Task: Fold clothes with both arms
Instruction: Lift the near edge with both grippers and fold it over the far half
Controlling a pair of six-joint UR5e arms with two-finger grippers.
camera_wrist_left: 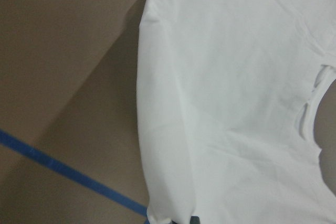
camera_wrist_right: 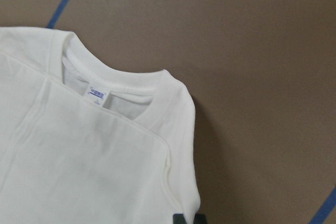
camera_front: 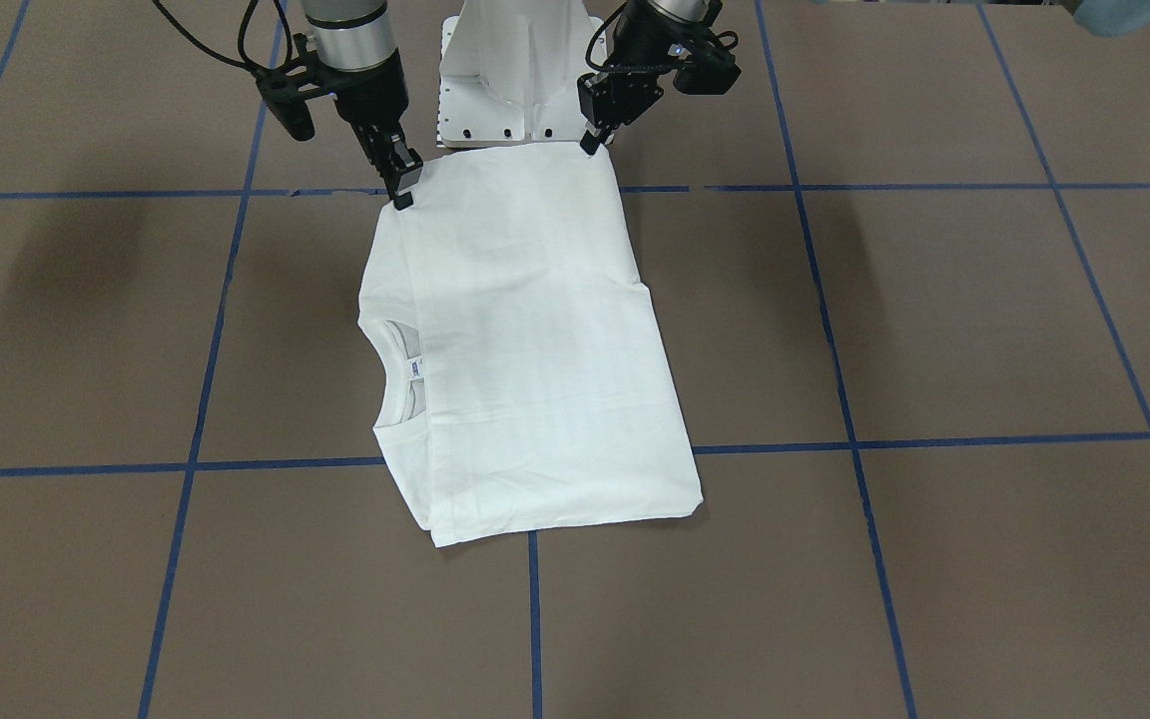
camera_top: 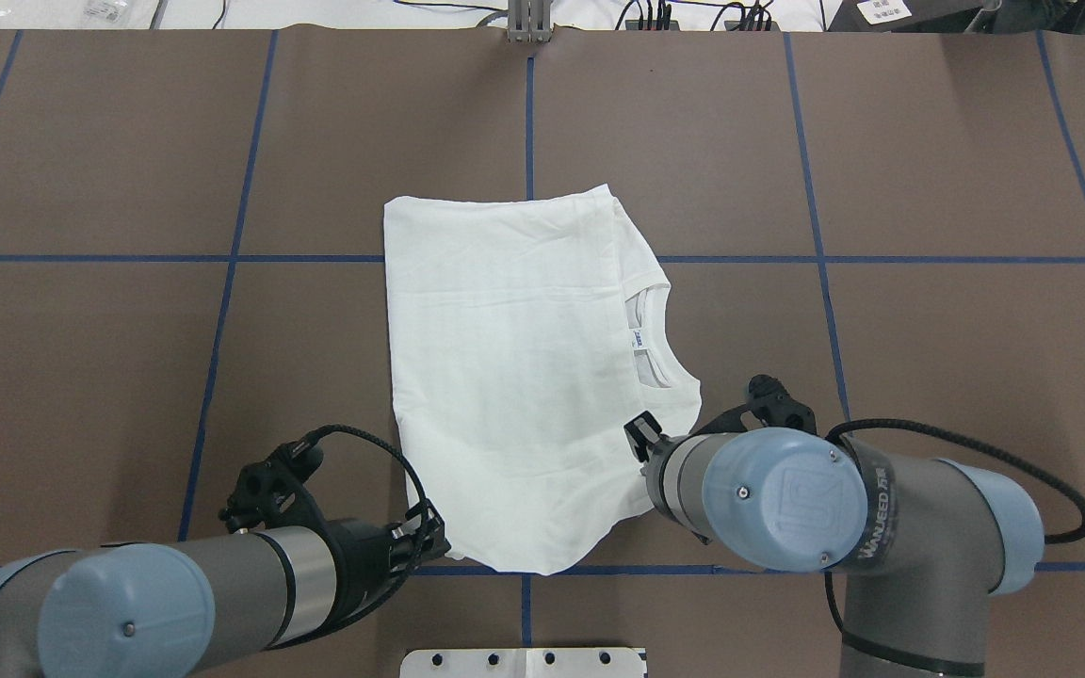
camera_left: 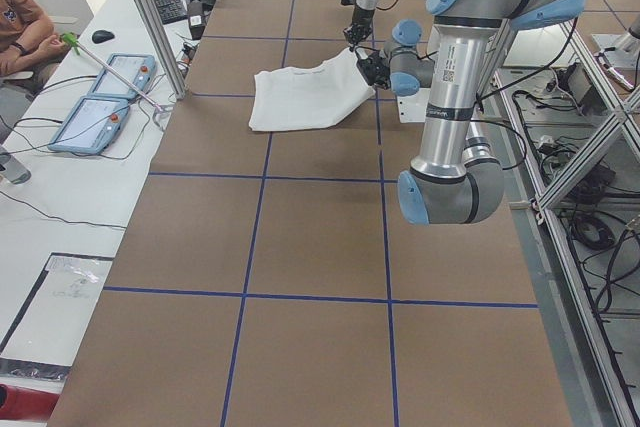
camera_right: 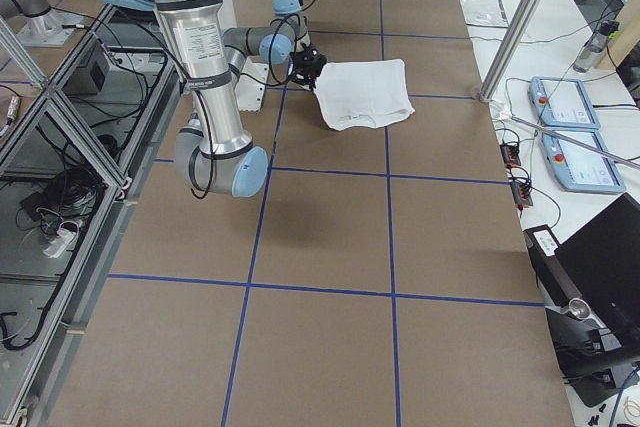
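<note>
Brown table [camera_front: 934, 320] bears the T-shirt [camera_front: 535, 340], robot-side corners seemingly pinched in left gripper [camera_front: 592, 143] and right gripper [camera_front: 403, 195].

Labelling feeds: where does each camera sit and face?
Front: across the table, facing robot; base, left tool, right tool grip shirt.
Overhead: behind robot, looking down; left arm, right arm.
Left side: table end; left arm near.
Right side: opposite end; right arm near.
Left wrist: over shirt edge; fingertip.
Right wrist: over collar; label shared with overhead.
</note>
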